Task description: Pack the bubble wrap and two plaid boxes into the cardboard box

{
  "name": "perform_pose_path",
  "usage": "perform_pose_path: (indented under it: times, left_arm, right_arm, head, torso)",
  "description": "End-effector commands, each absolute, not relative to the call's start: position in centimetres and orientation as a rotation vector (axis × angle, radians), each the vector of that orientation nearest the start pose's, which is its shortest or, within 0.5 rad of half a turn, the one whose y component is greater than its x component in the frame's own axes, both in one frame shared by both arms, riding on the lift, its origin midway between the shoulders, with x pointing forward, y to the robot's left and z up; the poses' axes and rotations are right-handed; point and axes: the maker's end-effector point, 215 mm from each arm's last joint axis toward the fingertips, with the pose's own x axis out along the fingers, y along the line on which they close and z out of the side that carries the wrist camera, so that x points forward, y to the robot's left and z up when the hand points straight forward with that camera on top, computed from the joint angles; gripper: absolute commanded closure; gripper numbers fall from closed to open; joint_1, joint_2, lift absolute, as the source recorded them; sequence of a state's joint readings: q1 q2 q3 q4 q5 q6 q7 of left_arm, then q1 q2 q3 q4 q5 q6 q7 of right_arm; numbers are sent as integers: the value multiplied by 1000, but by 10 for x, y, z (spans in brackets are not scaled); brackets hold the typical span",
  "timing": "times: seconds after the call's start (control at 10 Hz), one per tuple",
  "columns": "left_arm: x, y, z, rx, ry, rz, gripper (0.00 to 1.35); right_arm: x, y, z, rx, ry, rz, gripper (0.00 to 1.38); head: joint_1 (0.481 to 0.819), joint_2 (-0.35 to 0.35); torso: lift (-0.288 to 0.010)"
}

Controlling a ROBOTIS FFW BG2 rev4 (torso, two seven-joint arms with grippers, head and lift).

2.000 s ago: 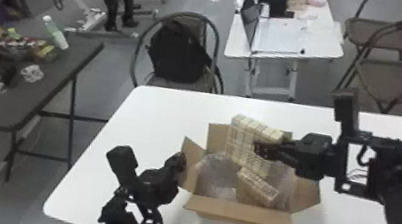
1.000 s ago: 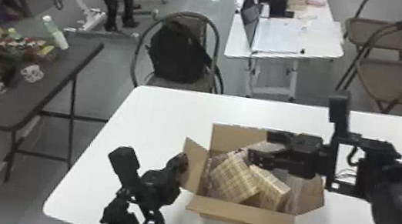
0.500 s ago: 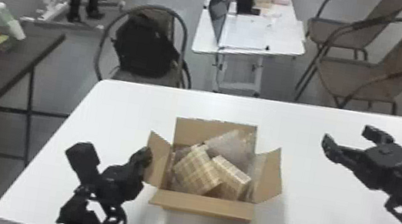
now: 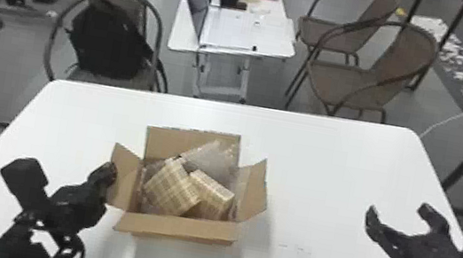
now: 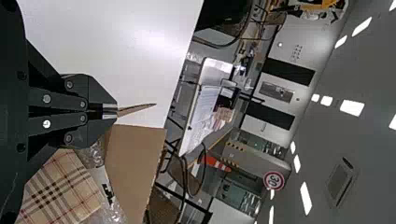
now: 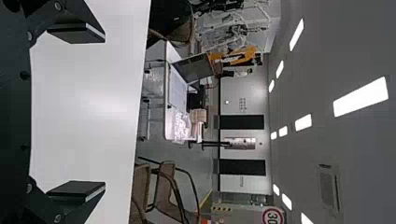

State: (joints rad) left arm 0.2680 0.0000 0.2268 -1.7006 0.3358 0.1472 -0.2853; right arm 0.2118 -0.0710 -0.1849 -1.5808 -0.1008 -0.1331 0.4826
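right jaws (image 4: 398,210) withdrawn rightward from cardboard box (image 4: 178,226), once-upright plaid box (image 4: 172,188) now tilted inside

The brown cardboard box (image 4: 178,226) stands open on the table, its four flaps spread. Inside, two beige plaid boxes lie side by side at differing angles: the left plaid box (image 4: 171,189) tilted, broad checked face up, the right plaid box (image 4: 213,194) close against it. Clear, crumpled bubble wrap (image 4: 212,158) bulges behind them and shows along the sides.
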Motion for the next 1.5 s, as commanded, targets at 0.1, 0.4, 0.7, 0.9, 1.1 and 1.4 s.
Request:
perform_pose_path:
  times: [0.1, 0.4, 0.7, 0.9, 1.1, 1.4]
  left_arm:
    - [491, 290, -439, -338, 203, -59, 1220]
    - [494, 286, -438, -341, 204, -66, 1220]
    - [496, 318, -441, -384, 207, 58, 1220]
    - [489, 337, -454, -447, 214, 154, 1220]
    - [478, 345, -462, -562, 162, 317, 1220]
    - [459, 366, -457, -645, 25, 510, 1220]
  right_arm:
    - [486, -280, -435, 64, 40, 279, 179]
    - [479, -283, -433, 75, 25, 152, 179]
    - [484, -276, -436, 73, 45, 175, 179]
    - [486, -271, -438, 77, 53, 186, 179]
    - [488, -268, -440, 81, 63, 199, 180]
    - [489, -260, -444, 90, 80, 222, 179]
  head:
    - [695, 29]
    - [695, -1]
    - [695, 17]
    - [695, 57]
    - [695, 80]
    - [695, 112]
  torso:
    - [-37]
    - [-37]
    - [-37]
    - [-37]
    - [-37]
    - [-37]
